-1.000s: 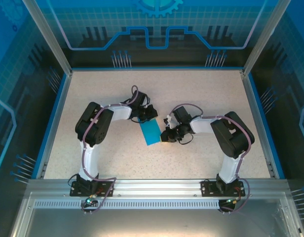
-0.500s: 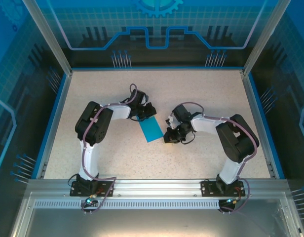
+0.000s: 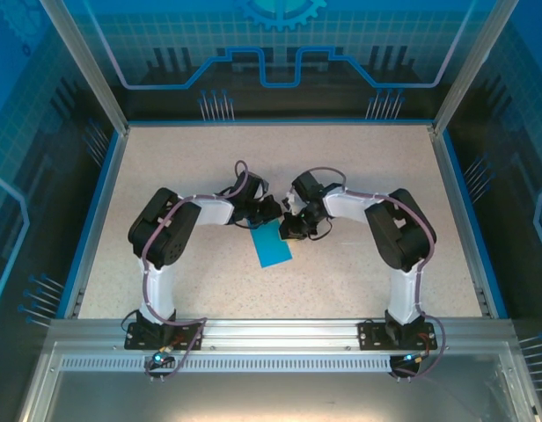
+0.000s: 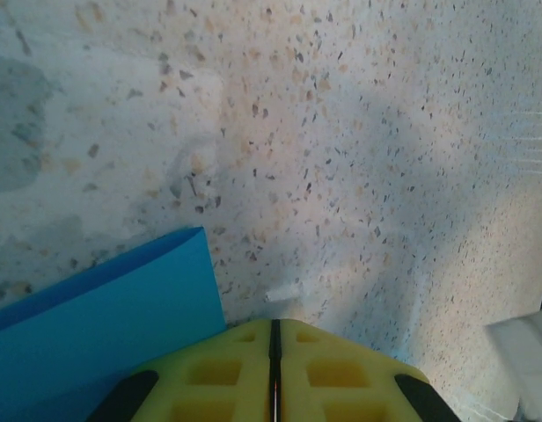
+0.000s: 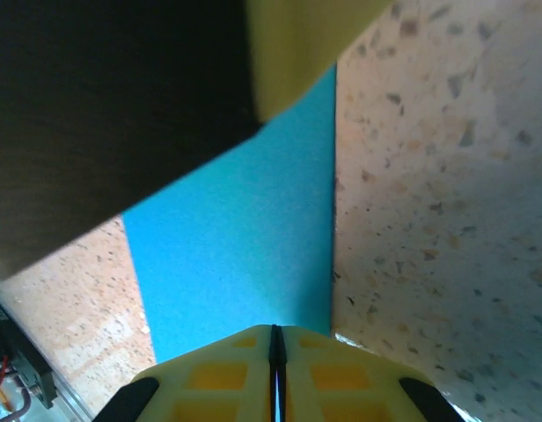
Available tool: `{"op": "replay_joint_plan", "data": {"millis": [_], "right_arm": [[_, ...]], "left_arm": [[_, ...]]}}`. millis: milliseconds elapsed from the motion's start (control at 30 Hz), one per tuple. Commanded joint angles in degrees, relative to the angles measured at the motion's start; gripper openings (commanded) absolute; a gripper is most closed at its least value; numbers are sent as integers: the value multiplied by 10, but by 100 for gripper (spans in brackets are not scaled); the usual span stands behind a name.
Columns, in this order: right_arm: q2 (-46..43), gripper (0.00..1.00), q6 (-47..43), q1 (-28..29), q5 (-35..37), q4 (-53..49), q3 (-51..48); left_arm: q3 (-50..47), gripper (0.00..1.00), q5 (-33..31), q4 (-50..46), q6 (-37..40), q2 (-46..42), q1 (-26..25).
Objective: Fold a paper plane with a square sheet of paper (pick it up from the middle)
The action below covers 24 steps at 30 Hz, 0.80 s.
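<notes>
Paper (image 5: 236, 237), maybe folded; left claw (image 4: 273, 332), right claw (image 5: 273, 336) closed

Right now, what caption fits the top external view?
Left gripper and right gripper, both shut, meet at the far end of the teal paper on the speckled table.

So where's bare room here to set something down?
Bare table along the back wall, left wall and right wall, and between the blue paper and front rail. Crowded mid-table, where left fingers and right fingers meet at the paper's far edge.
</notes>
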Motion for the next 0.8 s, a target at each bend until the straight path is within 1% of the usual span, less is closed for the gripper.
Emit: {"op": "replay_joint_plan", "data": {"millis": [0, 200, 333, 533, 767], "right_arm": [[18, 11, -5, 15, -8, -20, 1], [31, 11, -5, 18, 19, -35, -22], [35, 11, -10, 18, 39, -46, -49], [31, 11, -5, 19, 36, -40, -83], [27, 11, -6, 21, 37, -42, -95]], "left_arm": [[-17, 12, 4, -25, -15, -10, -5], [3, 14, -4, -38, -1, -20, -2], [20, 17, -10, -43, 14, -19, 11], [43, 17, -21, -50, 36, 1, 28], [65, 18, -25, -57, 50, 29, 36]]}}
